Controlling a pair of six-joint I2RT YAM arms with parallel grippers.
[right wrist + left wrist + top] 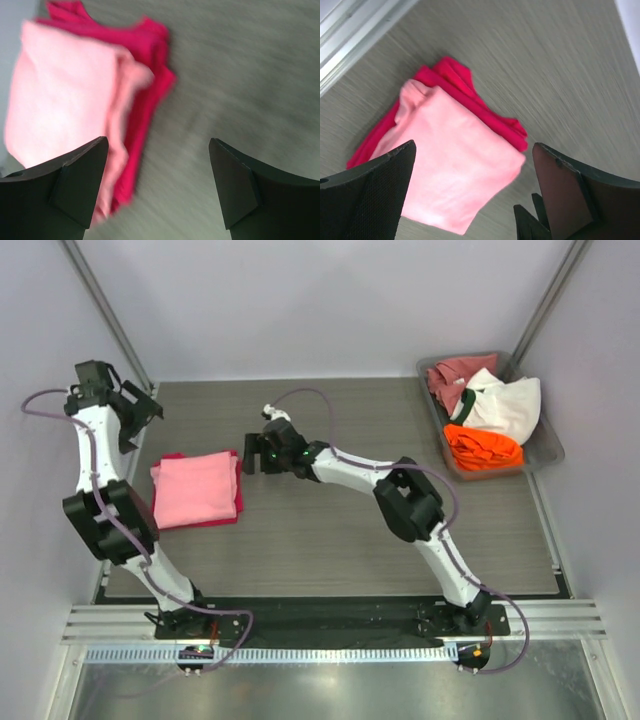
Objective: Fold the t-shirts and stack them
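- Shirts sit in two groups: a folded pair at the left of the table (330, 530), and three loose ones in a grey tray (546, 448) at the far right corner.
- The light pink t-shirt (195, 490) lies folded flat on top of the magenta-red t-shirt (465, 85). The red cloth shows past the pink along the stack's right, far and near edges.
- In the tray, the dusty rose t-shirt (455, 375) is crumpled at the far end. The white t-shirt with dark trim (505, 405) is bunched in the middle, and the orange t-shirt (483, 448) is at the near end. All three touch one another.
- The left gripper (474, 150) is raised at the far left, close to the wall, beyond the stack's far left corner. Its wrist view looks down on the pink shirt between two dark fingers (375, 195) that stand wide apart, with nothing between them.
- The right gripper (158, 141) reaches across from the right to a spot just right of the stack's far right corner. Its claw is also spread wide and holds nothing. From its wrist view the stack lies to the left of the gap and bare table fills the rest. That view is blurred.
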